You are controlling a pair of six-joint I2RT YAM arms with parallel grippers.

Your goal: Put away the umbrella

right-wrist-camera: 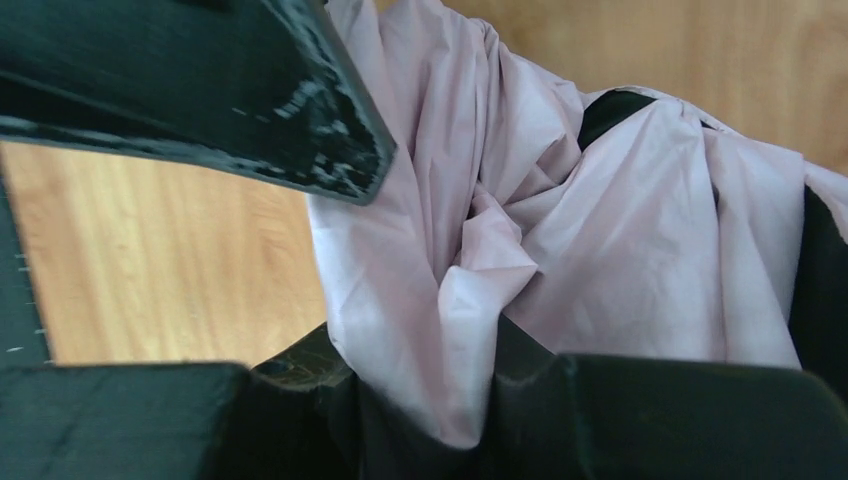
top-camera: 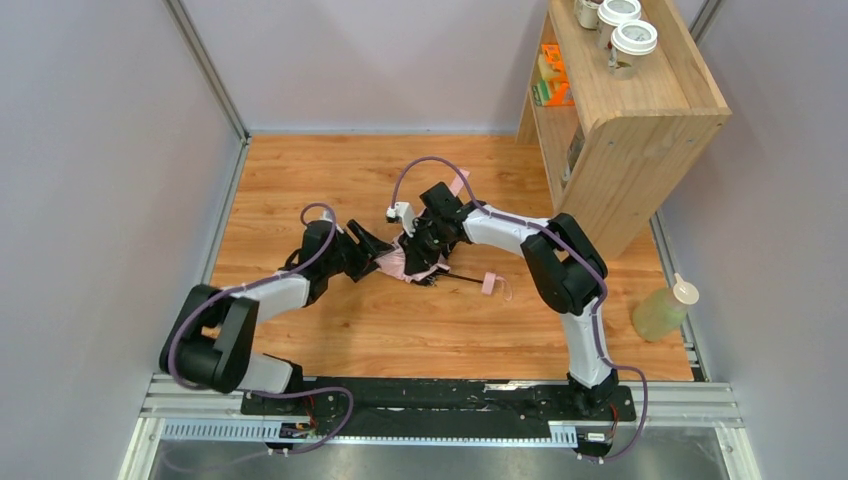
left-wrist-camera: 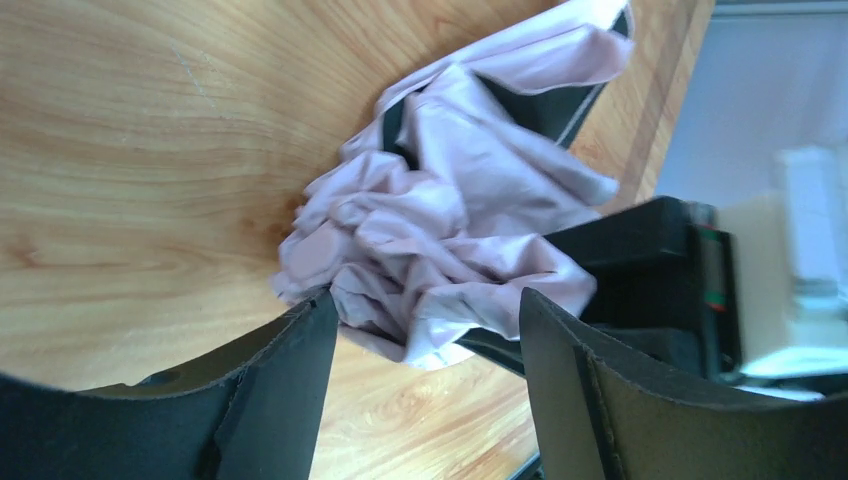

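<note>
The umbrella [top-camera: 405, 265] lies near the middle of the wooden table [top-camera: 450, 340], between the two arms. Its pale pink cover is bunched into a crumpled heap. A thin black shaft [top-camera: 460, 280] runs out of the heap to the right and ends in a small pink handle [top-camera: 488, 283] that rests flat on the wood.

The left gripper [top-camera: 378, 262] reaches the heap from the left. In its wrist view the left gripper [left-wrist-camera: 428, 300] is spread wide and released. The near edge of the umbrella's cloth [left-wrist-camera: 450, 230] sits just between the fingertips and touches the tip of one finger [left-wrist-camera: 290, 380]. The other finger [left-wrist-camera: 590, 390] stands apart from the cloth. Black lining shows in the folds farther back.

The right gripper [top-camera: 425, 250] comes down on the heap from the upper right. In its own view the right gripper [right-wrist-camera: 400, 290] is partly closed and grasping the umbrella [right-wrist-camera: 620, 250]. Pink folds pass between the left finger [right-wrist-camera: 200, 90] and the right finger [right-wrist-camera: 600, 420] and touch both. One fold hangs down between the two fingers.

A wooden shelf [top-camera: 620, 130] stands at the far right corner, well apart from the umbrella, with lidded cups [top-camera: 633, 40] on top. A bottle [top-camera: 665, 308] of yellowish liquid stands beside the table's right edge.
</note>
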